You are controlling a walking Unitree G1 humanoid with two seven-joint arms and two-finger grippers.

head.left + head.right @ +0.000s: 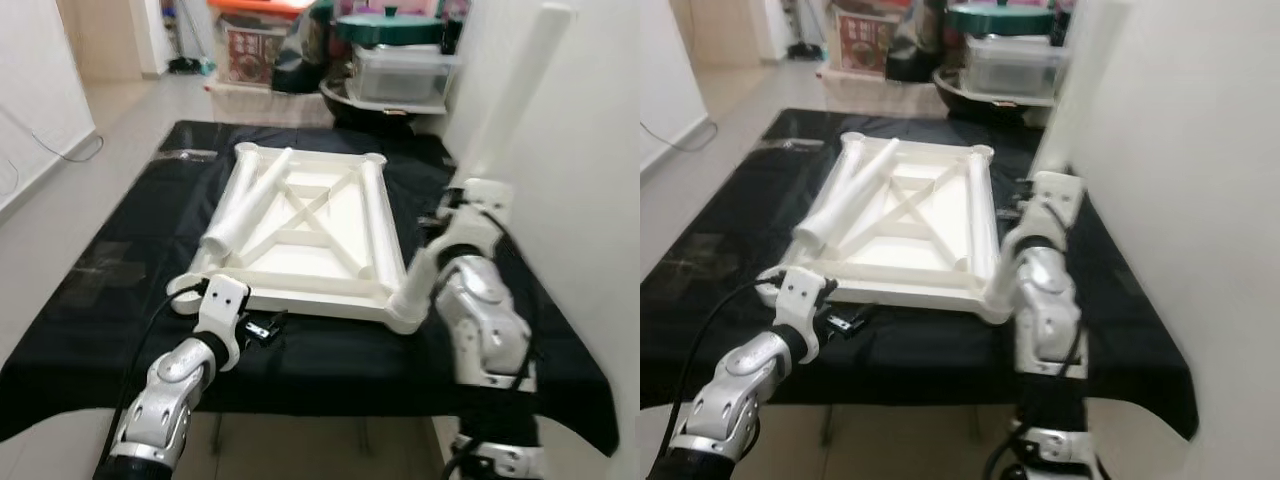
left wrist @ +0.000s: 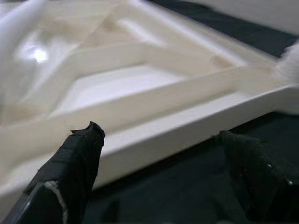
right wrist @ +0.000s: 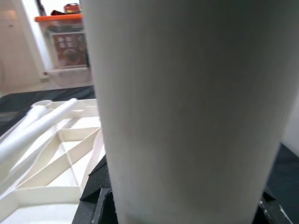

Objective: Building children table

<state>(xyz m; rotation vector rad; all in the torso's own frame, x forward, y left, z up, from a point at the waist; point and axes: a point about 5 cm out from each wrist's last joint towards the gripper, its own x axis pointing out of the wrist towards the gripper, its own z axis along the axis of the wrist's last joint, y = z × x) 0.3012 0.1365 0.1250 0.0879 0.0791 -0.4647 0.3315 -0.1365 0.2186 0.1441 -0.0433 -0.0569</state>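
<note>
Fingers (image 3: 96, 196) of the right hand (image 3: 187, 205) clasp a white leg (image 1: 520, 85), upright beside the wall. Left hand (image 2: 159, 177), spread wide, hovers just before the near rim of the upturned tabletop (image 1: 300, 215) on the black-draped counter (image 1: 90, 300); loose legs (image 1: 245, 200) lie in it.

tabletop (image 1: 300, 235): white
table legs (image 1: 245, 200): white
cloth (image 1: 120, 260): black
arms (image 1: 485, 320): silver
fingers (image 2: 74, 163): black
bin lid (image 1: 385, 28): dark green
floor (image 1: 130, 105): pale beige

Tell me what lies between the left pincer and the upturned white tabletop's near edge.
Only bare black cloth separates the open left pincer from the tabletop edge, seen in the left wrist view.
</note>
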